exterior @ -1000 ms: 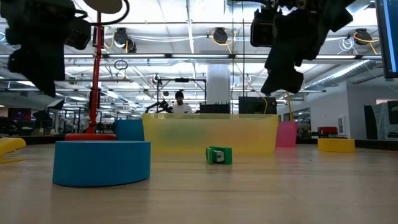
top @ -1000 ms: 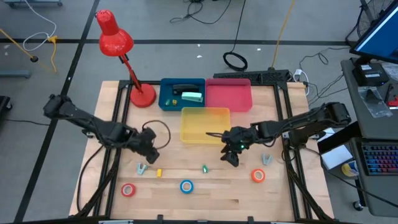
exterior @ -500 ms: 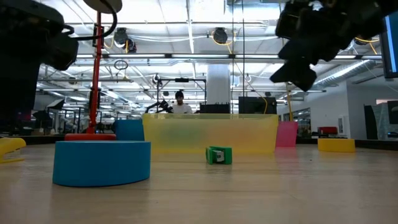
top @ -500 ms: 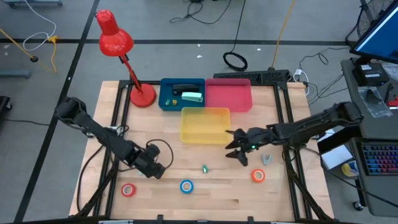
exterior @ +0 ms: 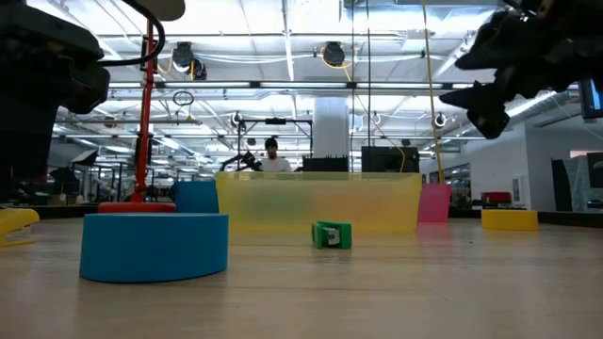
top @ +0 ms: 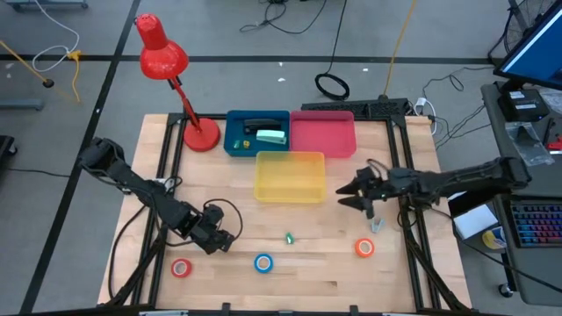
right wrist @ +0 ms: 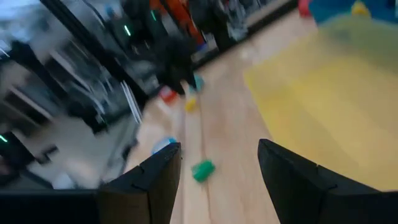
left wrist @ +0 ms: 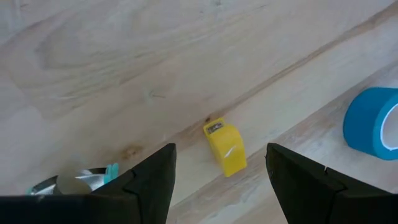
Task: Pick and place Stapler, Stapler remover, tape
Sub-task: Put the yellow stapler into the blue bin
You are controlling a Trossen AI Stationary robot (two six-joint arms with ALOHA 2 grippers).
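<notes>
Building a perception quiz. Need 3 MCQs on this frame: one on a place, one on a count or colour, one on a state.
1. Where does the left gripper hover?
A. Over the pink bin
B. Over the small yellow block, near the blue tape roll
C. Inside the yellow bin

2. How many tape rolls lie on the table's front part?
A. One
B. Three
C. Five

3. What state is the right gripper in?
A. Open and empty, above the table
B. Shut on a stapler
C. Shut on a tape roll

Answers:
1. B: the left wrist view looks down on the block between the open fingers, the blue roll beside it.
2. B: the high view shows the red tape roll, the blue one and the orange tape roll.
3. A: its fingers stand apart with nothing between them, beside the yellow bin.
</notes>
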